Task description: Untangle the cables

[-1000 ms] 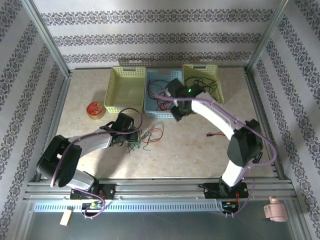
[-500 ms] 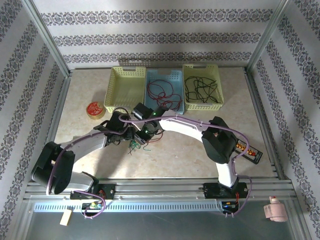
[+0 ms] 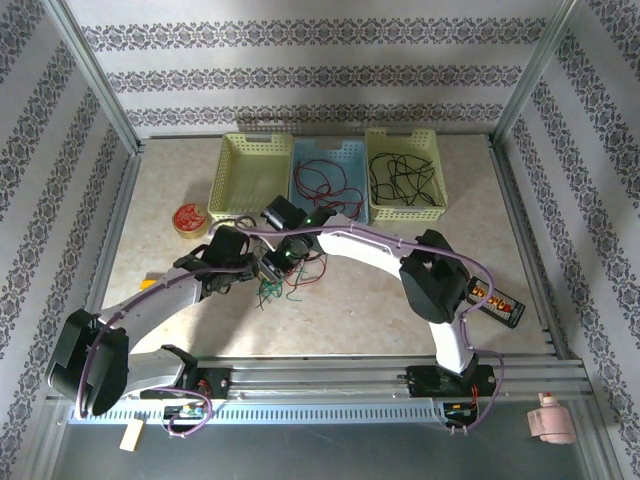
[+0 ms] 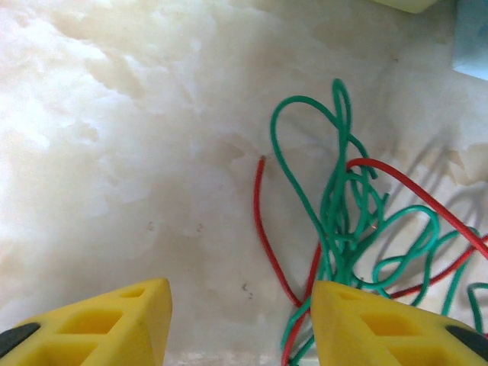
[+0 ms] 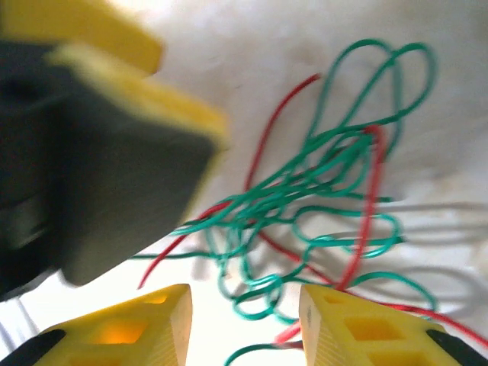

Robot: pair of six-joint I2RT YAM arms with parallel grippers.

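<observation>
A tangle of green and red cables (image 3: 290,280) lies on the marble table top in front of the baskets. In the left wrist view the cables (image 4: 343,221) sit ahead and to the right. My left gripper (image 4: 240,320) is open, with bare table between its yellow fingers and strands running under its right fingertip (image 4: 358,313). My right gripper (image 5: 244,320) is open just above the cables (image 5: 305,198), with green loops lying between its fingertips. From above, the left gripper (image 3: 250,268) and right gripper (image 3: 283,262) stand close together at the tangle's left side.
Three baskets stand at the back: a yellow-green one (image 3: 222,180), a blue one (image 3: 298,195) holding red cables, and a yellow-green one (image 3: 440,180) holding black cables. A red-and-yellow disc (image 3: 190,218) lies to the left. The left gripper's finger (image 5: 114,160) looms close in the right wrist view.
The right arm swung from the blue basket down and left to the tangle beside the left gripper. The left arm drew back slightly and rose a little.
</observation>
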